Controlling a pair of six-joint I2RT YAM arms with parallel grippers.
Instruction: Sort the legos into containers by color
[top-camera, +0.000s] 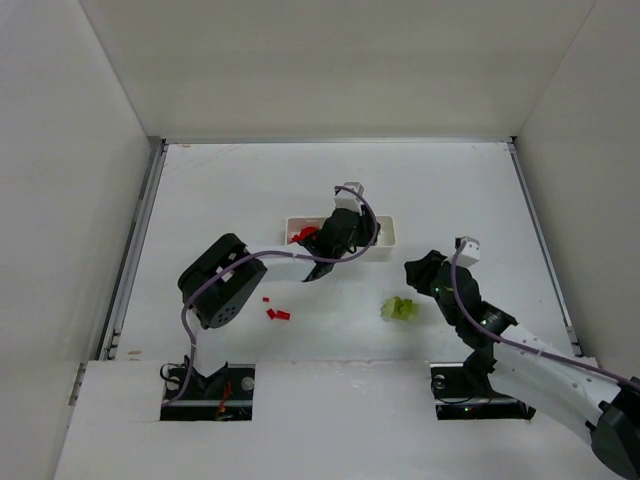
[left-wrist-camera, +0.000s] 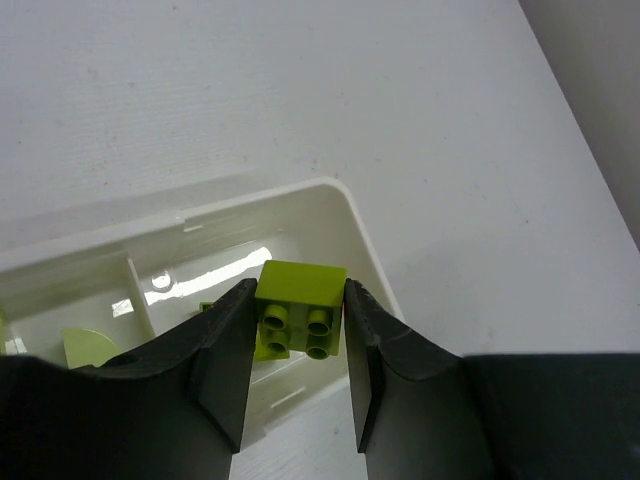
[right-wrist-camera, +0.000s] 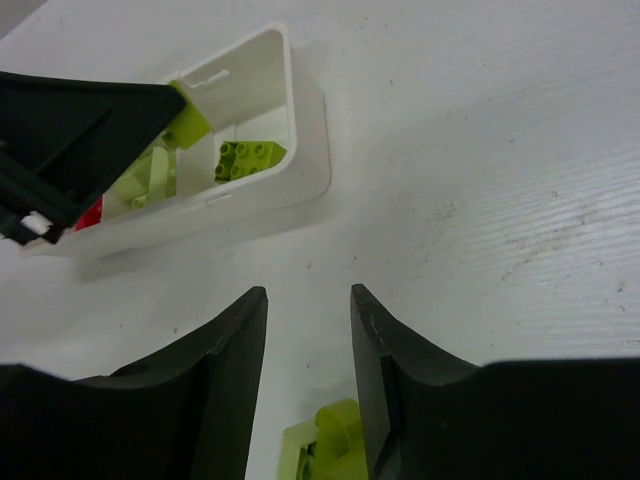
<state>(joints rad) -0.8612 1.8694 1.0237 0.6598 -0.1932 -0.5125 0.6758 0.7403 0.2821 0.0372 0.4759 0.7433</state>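
Yellow-green lego (left-wrist-camera: 300, 308), pinched in the left jaws above the tray (left-wrist-camera: 372, 255), may bounce over its rim if dropped; right jaws open, empty

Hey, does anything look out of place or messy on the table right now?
Nothing looks damaged or spilled. Only unsorted bricks lie outside the tray: a few red legos in front of it and a yellow-green cluster by the right end effector.
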